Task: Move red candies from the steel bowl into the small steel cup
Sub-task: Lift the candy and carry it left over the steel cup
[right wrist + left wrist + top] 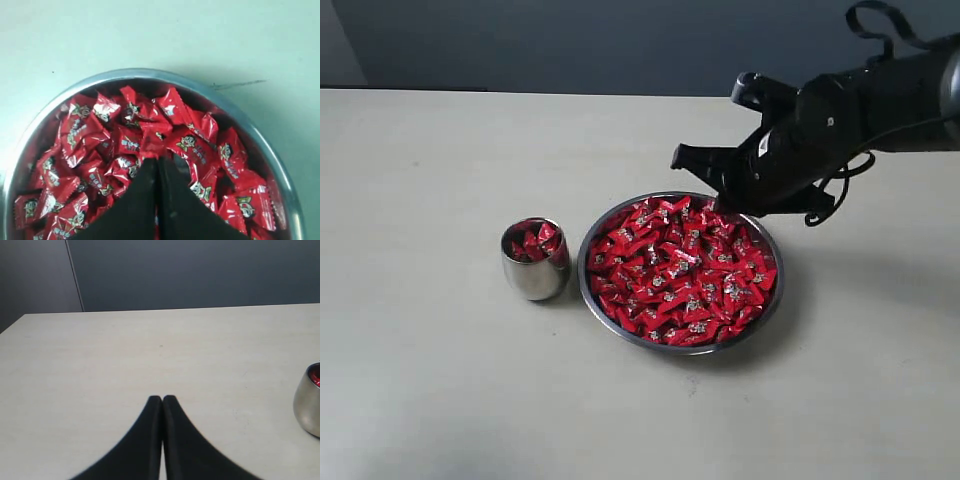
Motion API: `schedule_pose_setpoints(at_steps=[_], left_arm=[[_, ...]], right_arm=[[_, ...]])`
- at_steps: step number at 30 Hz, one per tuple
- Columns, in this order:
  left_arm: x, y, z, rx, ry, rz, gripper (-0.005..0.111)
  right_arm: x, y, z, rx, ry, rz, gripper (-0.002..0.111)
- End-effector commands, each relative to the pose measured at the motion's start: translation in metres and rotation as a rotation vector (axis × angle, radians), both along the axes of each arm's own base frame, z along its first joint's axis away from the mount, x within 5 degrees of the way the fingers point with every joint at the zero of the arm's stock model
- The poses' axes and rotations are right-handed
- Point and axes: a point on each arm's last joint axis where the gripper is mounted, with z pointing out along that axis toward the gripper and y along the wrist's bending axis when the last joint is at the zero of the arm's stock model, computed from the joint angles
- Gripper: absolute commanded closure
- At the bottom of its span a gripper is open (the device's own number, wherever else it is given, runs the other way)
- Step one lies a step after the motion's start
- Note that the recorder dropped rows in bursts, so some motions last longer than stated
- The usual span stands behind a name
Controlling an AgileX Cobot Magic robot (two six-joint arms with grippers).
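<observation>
Nothing legible anywhere; the red candies [192,145] carry small silver-white printed marks on their wrappers, too blurred to read.

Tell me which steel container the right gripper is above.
The steel bowl: wide, shallow, heaped with red candies, the right gripper shut above them. The small steel cup stands apart.

Exterior view: raised, off the arms, looking obliquely down across the table [420,400] toward a dark wall [620,40]; middle distance, taking in steel bowl [582,285], small steel cup [534,272] and right arm [880,100].
Left wrist view: low, almost level along the table, facing the wall; left gripper [162,399] in the foreground.
Right wrist view: close, steeply downward past the right gripper [157,161] into the steel bowl.
Shared, exterior and left wrist: small steel cup, cut off by the wrist frame's edge.
Shared, exterior and right wrist: steel bowl.
</observation>
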Motion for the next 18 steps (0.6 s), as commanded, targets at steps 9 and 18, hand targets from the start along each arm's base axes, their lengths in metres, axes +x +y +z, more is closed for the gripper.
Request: schedule_pose_setpoints(at_steps=[9,18], left_arm=[[0.0,0.0,-0.001,-0.001,-0.003,-0.001,0.106],[0.0,0.0,-0.001,-0.001,-0.003,-0.001,0.106]], right_arm=[[0.006,0.027,0.065,0.063,-0.216,0.319,0.109],[0.007,0.102,0.066,0.223,-0.104,0.716,0.109]])
